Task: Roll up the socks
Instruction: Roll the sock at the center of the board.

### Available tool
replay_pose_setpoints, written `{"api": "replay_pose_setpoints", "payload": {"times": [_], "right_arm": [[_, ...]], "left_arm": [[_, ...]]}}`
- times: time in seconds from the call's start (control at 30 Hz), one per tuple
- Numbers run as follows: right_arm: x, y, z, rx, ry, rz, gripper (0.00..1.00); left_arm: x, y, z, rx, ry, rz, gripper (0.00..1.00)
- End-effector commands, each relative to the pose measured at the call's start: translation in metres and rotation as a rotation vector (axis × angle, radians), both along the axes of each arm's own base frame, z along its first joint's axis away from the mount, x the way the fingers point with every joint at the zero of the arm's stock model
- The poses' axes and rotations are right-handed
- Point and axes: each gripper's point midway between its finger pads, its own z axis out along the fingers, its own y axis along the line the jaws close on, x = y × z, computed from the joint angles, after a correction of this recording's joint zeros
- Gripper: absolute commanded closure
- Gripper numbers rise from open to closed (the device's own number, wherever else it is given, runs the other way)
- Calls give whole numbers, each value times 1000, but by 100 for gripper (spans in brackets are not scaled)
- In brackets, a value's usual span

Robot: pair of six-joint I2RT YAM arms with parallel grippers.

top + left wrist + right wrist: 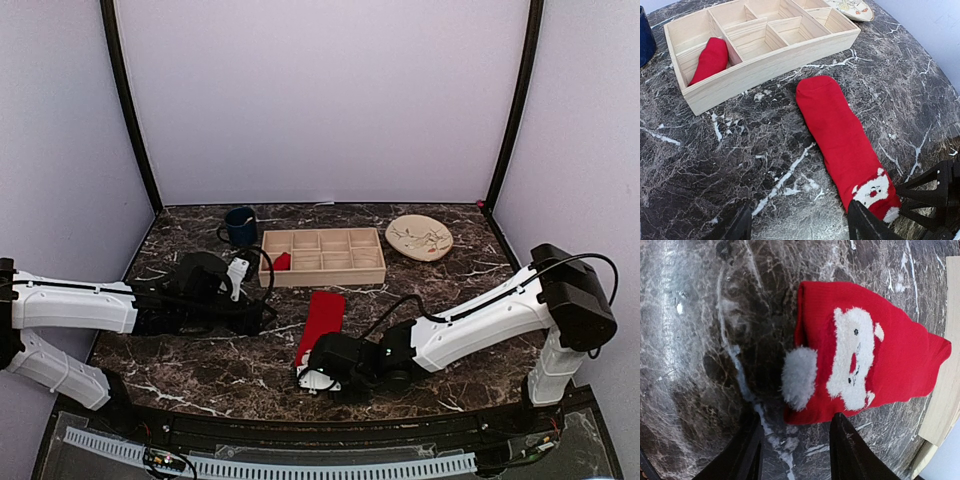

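My right claw (796,424) is released and empty at the cuff of the flat sock (890,355) on the counter (690,340); the left claw (799,217) nearby is also released. The other sock (710,57) lies rolled in the tray (765,67). If I pinch only the pompom (799,377), the cuff may slip and the roll go crooked.

sock (321,318) end hidden beneath right hand (310,369), mug (645,37) cropped
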Motion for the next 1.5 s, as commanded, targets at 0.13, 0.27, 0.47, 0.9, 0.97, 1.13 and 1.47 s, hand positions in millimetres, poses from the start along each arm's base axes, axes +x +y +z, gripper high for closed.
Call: {"api": "replay_pose_setpoints", "payload": {"times": [0.13,0.27,0.47,0.9,0.97,1.13,1.47], "right_arm": [[1,19,7,30,-29,33,60],[3,19,4,19,-24,34,64],[7,18,1,2,-25,24,71],[22,11,-8,-11,14,-55,95],[24,12,-6,0,30,-66,99],[24,17,4,50,104,-95,100],[8,32,27,165,417,-125,100]], "left_arm": [[2,5,5,-25,-16,17,33],[1,6,4,-23,-14,18,33],[2,7,4,-26,-16,19,33],[0,12,3,-34,-21,27,33],[-1,12,3,-33,-26,22,33],[-2,13,1,-18,-35,6,33],[-9,2,-3,-6,-27,-89,33]]}}
